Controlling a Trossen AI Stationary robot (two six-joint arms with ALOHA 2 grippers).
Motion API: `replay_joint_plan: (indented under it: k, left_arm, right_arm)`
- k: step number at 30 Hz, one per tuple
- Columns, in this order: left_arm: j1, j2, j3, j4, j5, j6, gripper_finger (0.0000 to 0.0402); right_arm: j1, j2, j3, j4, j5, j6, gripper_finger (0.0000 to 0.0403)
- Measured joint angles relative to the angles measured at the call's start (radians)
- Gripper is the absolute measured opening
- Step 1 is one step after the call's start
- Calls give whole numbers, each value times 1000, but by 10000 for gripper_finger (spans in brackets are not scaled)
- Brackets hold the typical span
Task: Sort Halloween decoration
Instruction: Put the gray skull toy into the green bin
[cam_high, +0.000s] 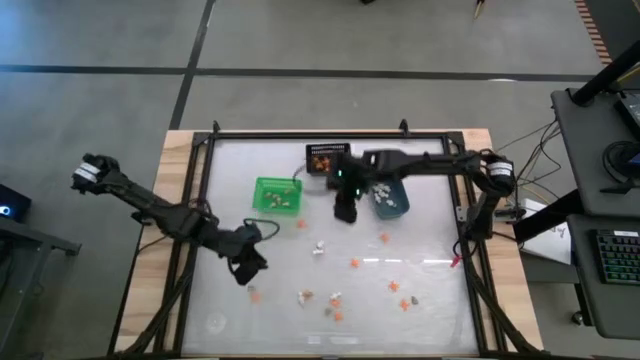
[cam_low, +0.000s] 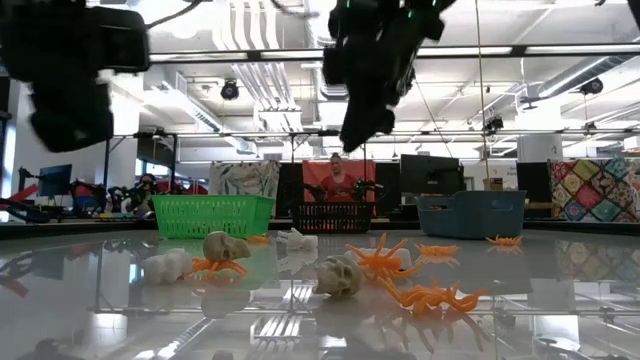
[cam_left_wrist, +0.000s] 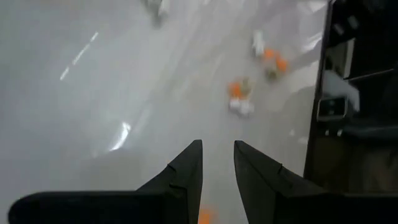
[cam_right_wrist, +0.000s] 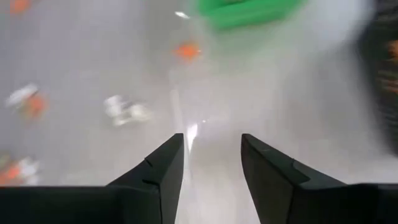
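Trinkets (cam_high: 334, 300): tiny, light, rigid; pinch across body | right gripper (cam_high: 346, 213): open, empty | left gripper (cam_high: 246, 270): slightly parted, empty

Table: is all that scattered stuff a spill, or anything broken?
Not a spill: small orange and white trinkets lie loose on the table, waiting to be sorted. The green, black and blue bins stand upright. Nothing looks broken.

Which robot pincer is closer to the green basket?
Right. The right pincer hangs just beside the green basket, toward the blue bin. The left pincer is farther, nearer the table's front.
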Motion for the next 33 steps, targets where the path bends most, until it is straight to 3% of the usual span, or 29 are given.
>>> replay_joint_plan:
  k: [7, 12, 17, 25, 33]
  left_arm:
    - [-152, 110, 46, -37, 3, -27, 75]
    - [-205, 239, 199, -216, -5, 13, 75]
    - [-239, 377, 358, -366, -70, 157, 75]
    - [-266, 542, 454, -474, -74, 220, 75]
    - [-273, 575, 451, -509, -75, 169, 75]
  right_arm:
    - [206, -65, -64, 0, 0, -3, 138]
    - [337, -124, -161, 40, 0, 38, 133]
    - [428, -163, -271, 196, 1, 78, 133]
    - [467, -231, -408, 387, 2, 162, 133]
    - [464, -259, -438, 438, 28, 124, 135]
